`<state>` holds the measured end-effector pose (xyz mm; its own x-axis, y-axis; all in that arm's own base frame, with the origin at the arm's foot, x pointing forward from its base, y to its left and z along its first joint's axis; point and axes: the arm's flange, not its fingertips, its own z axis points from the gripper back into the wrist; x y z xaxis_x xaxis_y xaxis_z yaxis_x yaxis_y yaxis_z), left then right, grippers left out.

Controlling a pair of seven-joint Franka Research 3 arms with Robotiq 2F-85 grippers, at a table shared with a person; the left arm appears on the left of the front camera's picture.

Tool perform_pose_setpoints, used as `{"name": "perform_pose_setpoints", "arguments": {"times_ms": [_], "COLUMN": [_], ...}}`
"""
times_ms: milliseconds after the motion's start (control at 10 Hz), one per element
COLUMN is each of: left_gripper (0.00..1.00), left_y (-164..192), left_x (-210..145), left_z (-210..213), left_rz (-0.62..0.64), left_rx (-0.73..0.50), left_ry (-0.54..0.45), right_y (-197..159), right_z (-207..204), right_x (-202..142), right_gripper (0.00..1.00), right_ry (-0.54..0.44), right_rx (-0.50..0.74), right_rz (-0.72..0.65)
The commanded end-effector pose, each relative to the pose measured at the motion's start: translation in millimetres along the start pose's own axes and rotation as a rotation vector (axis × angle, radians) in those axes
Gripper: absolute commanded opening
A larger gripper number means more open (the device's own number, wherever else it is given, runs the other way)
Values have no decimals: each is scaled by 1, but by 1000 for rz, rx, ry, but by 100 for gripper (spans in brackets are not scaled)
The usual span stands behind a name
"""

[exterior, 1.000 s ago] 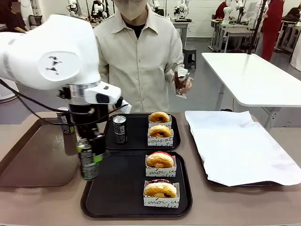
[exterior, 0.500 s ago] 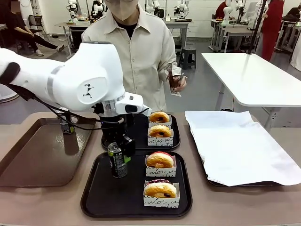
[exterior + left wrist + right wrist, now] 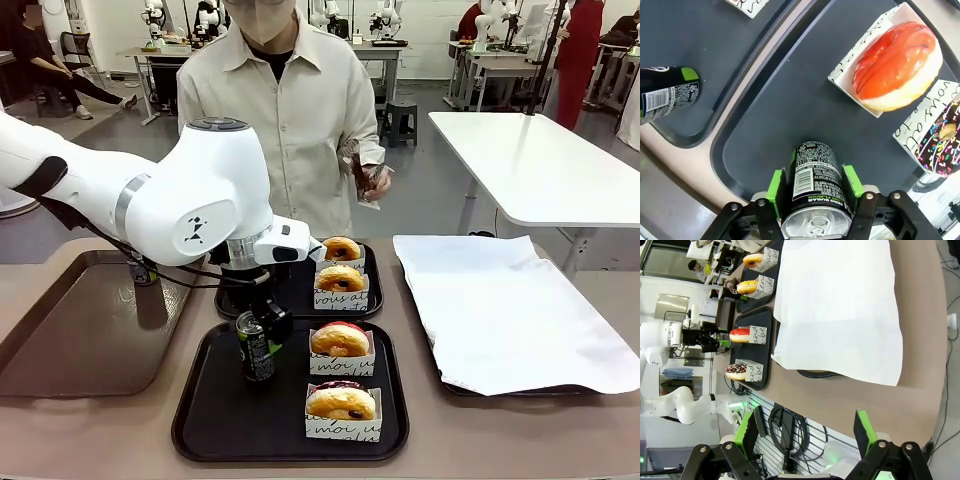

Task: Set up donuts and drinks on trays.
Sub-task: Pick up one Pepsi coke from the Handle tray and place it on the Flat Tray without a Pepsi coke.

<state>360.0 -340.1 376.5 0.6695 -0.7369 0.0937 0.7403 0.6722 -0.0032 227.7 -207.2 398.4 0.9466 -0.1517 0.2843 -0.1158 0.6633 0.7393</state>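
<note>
**Can set down on the near tray, hand letting go**

The left hand (image 3: 814,192) sits over a dark can (image 3: 815,187) that stands upright on the near black tray (image 3: 215,420), left of the red-iced donut (image 3: 340,340). Its green pads (image 3: 775,186) flank the can closely; I can't tell whether they touch it or have just parted. I'd say this is the release: the next move should be a straight lift clear, without knocking the can over. The far tray (image 3: 300,305) already has its can (image 3: 667,92) and two boxed donuts. One more can (image 3: 140,272) waits on the brown tray (image 3: 60,340). The right hand (image 3: 807,432) is spread wide, holding nothing, over the bench (image 3: 920,355).
</note>
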Motion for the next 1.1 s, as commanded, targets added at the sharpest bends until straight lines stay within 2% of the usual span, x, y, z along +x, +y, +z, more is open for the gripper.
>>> {"name": "perform_pose_setpoints", "arguments": {"times_ms": [0,500,600,1000], "left_gripper": [100,99,91,91], "left_y": [-3,-5,-3,2], "left_x": [1,-7,-8,-34], "left_z": [-1,21,36,119], "left_rz": [9,57,69,160], "left_rx": [19,-12,-35,-96], "left_ry": [-18,-7,7,-27], "right_y": [-1,-1,-1,-1], "right_z": [-2,-2,-2,-2], "right_x": [2,2,2,2], "right_gripper": [100,100,100,100], "right_ry": [-21,-21,-21,-21], "right_rx": [27,27,27,27], "right_rz": [13,13,13,13]}}
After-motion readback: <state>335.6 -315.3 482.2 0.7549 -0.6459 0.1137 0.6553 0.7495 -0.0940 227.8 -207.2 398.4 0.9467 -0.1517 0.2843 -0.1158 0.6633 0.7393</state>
